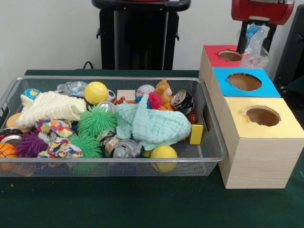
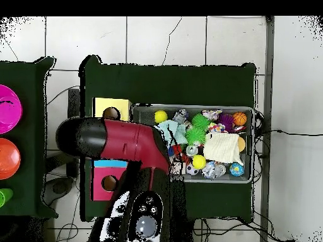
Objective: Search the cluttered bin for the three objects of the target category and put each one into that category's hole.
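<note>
1. Fingers (image 1: 244, 40) of gripper (image 1: 251, 46) clenched on clear plastic bag (image 1: 259, 43) w/ sth blue inside.
2. Bag hangs between the fingers, its bottom pic-right of the hole (image 1: 230, 55) of the red box (image 1: 212, 56), by the blue box's back edge.
3. Blue box (image 1: 223, 78), then yellow box (image 1: 237, 111), lie in a row below the fingers in front view.
4. Wire bin (image 1: 209, 159) is well apart from the fingers, pic-left; full of balls, cloths, a can.
5. Overhead: arm (image 2: 126, 142) hides the fingers.
</note>
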You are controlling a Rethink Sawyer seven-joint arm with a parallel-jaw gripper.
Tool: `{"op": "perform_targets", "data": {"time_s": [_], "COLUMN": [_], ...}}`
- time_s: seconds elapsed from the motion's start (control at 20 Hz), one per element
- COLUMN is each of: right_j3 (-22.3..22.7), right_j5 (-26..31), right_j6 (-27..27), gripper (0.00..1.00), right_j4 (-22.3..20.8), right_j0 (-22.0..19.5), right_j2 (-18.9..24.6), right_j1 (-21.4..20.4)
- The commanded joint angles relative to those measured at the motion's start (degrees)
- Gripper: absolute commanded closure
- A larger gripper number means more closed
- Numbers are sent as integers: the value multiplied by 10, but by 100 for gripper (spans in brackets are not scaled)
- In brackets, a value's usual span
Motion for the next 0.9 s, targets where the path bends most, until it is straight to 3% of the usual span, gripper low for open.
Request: {"op": "perform_targets", "data": {"time_s": [0.05, 0.9], "right_j3": [71, 72], "right_j5": [-52, -23], "right_j6": [144, 117], "gripper": [100, 100], "right_j4": [25, 9], "right_j0": [1, 12], "right_j2": [36, 25], "right_j1": [46, 74]}}
